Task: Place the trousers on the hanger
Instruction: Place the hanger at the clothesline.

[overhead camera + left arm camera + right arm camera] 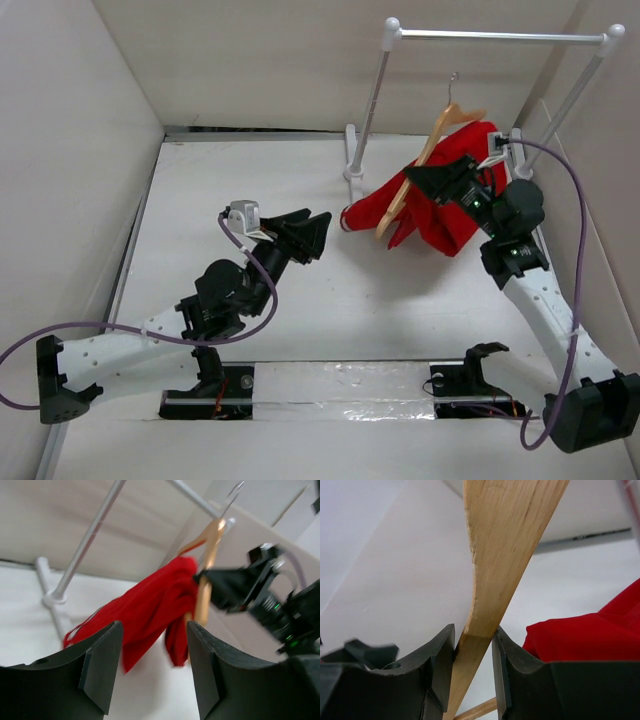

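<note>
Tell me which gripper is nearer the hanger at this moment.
Right. The right gripper is shut on the hanger, gripping its wooden arm. The left gripper stands open to the left of hanger and trousers, touching neither.

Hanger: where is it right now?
In the top view the hanger is at the far right, near the rail, tilted and clamped in the right gripper, with the trousers bunched around it.

Light-brown wooden hanger (408, 185) with a thin metal hook, upper right of the top view. It is tilted steeply, hook end uppermost. Bright red trousers (445, 215) are bunched and draped over the hanger, one end trailing toward frame centre.
</note>
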Available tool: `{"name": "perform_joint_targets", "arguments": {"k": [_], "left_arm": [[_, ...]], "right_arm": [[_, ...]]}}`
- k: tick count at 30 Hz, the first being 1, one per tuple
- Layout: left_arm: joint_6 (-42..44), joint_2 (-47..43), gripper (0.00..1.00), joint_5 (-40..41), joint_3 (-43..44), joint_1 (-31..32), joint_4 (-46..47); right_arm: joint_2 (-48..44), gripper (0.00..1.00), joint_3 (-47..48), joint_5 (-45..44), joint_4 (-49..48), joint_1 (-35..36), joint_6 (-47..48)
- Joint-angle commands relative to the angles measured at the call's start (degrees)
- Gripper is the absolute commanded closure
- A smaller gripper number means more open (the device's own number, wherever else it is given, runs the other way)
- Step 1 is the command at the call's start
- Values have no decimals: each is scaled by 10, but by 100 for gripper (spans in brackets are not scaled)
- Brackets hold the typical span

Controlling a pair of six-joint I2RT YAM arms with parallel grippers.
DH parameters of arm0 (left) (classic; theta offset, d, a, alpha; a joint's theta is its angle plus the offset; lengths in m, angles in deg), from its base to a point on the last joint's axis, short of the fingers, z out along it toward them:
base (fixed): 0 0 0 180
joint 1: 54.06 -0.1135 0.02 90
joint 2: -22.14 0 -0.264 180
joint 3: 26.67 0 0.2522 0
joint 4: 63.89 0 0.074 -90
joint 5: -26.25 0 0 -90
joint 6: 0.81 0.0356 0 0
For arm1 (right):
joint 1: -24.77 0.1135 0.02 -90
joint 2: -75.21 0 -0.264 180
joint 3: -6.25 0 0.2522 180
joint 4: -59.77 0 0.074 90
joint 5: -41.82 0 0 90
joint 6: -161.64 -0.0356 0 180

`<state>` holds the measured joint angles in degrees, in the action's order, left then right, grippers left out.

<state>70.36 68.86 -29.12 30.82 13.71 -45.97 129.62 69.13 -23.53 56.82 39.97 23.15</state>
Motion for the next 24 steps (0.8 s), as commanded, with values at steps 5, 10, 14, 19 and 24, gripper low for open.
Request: {"name": "perform_joint_targets", "arguments": {"k": [5, 10, 14, 19, 24], "left_arm": [[20, -23, 59, 55, -59, -10, 9], [25, -29, 66, 47, -83, -30, 8], [38, -37, 66, 52, -98, -30, 20], [49, -42, 64, 69, -122, -30, 38], [47, -46, 63, 59, -141, -30, 47]], "right_arm": [[102, 100, 168, 144, -126, -102, 22], [162, 100, 242, 163, -93, -116, 40], [201, 100, 273, 175, -77, -129, 52], [261, 100, 341, 206, -64, -140, 82], [306, 100, 389, 229, -53, -151, 92]]}}
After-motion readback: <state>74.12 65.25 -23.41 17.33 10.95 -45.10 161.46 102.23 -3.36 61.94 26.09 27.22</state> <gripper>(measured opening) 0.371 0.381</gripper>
